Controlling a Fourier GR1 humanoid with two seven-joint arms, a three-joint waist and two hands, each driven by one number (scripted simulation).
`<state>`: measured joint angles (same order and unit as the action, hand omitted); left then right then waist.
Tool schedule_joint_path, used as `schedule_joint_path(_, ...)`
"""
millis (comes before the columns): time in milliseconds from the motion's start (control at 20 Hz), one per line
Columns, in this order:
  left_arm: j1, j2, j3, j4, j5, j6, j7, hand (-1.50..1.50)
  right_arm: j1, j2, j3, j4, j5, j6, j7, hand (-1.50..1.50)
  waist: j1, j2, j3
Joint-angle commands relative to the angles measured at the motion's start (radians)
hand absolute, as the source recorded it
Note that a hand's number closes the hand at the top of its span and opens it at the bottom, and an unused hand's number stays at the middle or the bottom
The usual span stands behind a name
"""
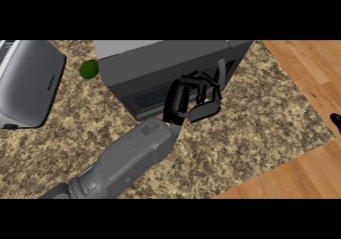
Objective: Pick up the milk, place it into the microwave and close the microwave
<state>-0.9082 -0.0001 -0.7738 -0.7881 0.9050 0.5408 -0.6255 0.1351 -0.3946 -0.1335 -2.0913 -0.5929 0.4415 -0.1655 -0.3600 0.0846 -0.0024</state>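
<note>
The left hand [193, 95] rests its curled, bent fingers [174, 100] on the microwave [166, 70] door – likely pushing it shut – the milk is hidden, maybe inside, and the right hand [338, 125] peeks in at the right – fingers unclear.

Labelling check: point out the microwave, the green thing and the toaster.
microwave [142, 60]: head view, on its grey top.
green thing [88, 69]: head view, on its visible rounded side.
toaster [28, 84]: head view, on its grey side.
</note>
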Motion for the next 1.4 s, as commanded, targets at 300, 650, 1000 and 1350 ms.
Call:
schedule_joint_path(300,-0.071,0.0,0.021,0.086,0.053,-0.021,-0.016,1.5,-0.018,-0.036,-0.027,0.0,-0.047,-0.005,0.038,-1.5,-0.008,0.014,0.0)
schedule_joint_path(650,-0.071,0.0,-0.005,0.092,0.077,-0.027,-0.039,1.5,-0.045,-0.068,-0.029,-0.009,-0.094,0.015,0.062,-1.5,-0.008,0.016,0.001)
schedule_joint_path(1000,-0.076,0.0,-0.014,0.108,0.103,-0.027,-0.058,1.5,-0.041,-0.082,-0.002,-0.017,-0.148,0.049,0.081,-1.5,-0.011,0.017,0.002)
schedule_joint_path(1350,-0.081,0.0,-0.025,0.113,0.128,-0.023,-0.073,1.5,-0.053,-0.11,-0.013,-0.019,-0.187,0.064,0.096,-1.5,-0.026,0.019,0.002)
